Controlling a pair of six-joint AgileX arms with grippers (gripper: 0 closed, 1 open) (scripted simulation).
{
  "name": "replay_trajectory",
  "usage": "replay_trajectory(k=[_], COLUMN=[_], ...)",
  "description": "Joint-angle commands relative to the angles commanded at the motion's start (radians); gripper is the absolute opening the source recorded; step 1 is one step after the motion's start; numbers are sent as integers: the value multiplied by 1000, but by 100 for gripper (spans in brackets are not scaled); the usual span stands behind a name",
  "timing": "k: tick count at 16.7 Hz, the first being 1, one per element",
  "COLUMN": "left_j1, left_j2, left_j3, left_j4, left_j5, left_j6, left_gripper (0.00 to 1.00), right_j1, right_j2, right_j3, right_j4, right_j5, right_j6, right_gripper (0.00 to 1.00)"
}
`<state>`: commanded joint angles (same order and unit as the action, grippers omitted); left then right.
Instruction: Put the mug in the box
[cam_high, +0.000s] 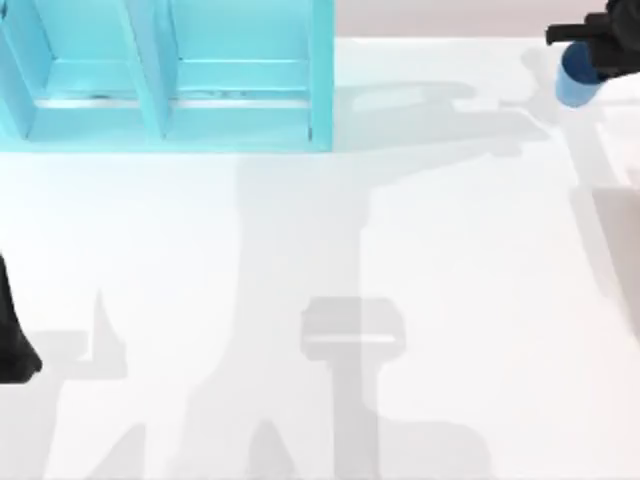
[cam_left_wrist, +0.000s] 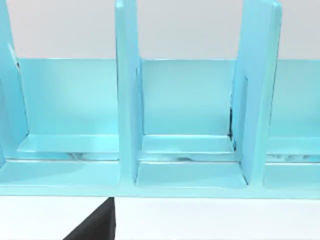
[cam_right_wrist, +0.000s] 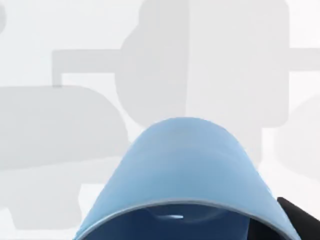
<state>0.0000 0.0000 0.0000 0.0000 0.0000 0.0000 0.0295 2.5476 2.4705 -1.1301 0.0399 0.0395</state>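
Observation:
The small blue mug is at the table's far right back corner, its top partly under my right gripper. In the right wrist view the mug sits very close, open rim toward the camera, with one dark fingertip against its side and the table's shadows well beyond it. The right gripper is shut on the mug. The box is a cyan open-fronted unit with upright dividers at the back left, seen front-on as the box in the left wrist view. My left gripper is parked at the left edge.
The white table lies open between the mug and the box, crossed only by grey shadows. A cyan upright wall forms the box's right end. The box's compartments hold nothing.

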Motion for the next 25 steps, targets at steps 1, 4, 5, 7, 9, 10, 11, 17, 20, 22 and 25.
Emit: replay_trajectory(k=[1, 4, 5, 7, 9, 10, 11, 17, 20, 22, 25], left_j1=[0, 0, 0, 0, 0, 0, 0, 0, 0, 0, 0], left_j2=[0, 0, 0, 0, 0, 0, 0, 0, 0, 0, 0], left_j3=[0, 0, 0, 0, 0, 0, 0, 0, 0, 0, 0], left_j4=[0, 0, 0, 0, 0, 0, 0, 0, 0, 0, 0], left_j5=[0, 0, 0, 0, 0, 0, 0, 0, 0, 0, 0], left_j6=[0, 0, 0, 0, 0, 0, 0, 0, 0, 0, 0], left_gripper=[100, 100, 100, 100, 100, 100, 100, 100, 100, 100, 100], right_j1=[-45, -187, -237, -336, -431, -477, -522, -645, -641, -635, -625], right_j2=[-68, -286, -361, -508, -645, -706, -761, -891, -887, -883, -871], right_j3=[-82, -351, -443, -621, -778, -846, -904, -1038, -1036, -1051, -1120], right_j4=[1, 3, 4, 6, 9, 11, 12, 18, 17, 33, 120], right_j5=[-15, -58, -73, -104, -135, -152, -167, -214, -212, -212, -207], right_j6=[-43, -177, -224, -318, -409, -453, -495, -617, -615, -613, -594], right_gripper=[0, 0, 0, 0, 0, 0, 0, 0, 0, 0, 0])
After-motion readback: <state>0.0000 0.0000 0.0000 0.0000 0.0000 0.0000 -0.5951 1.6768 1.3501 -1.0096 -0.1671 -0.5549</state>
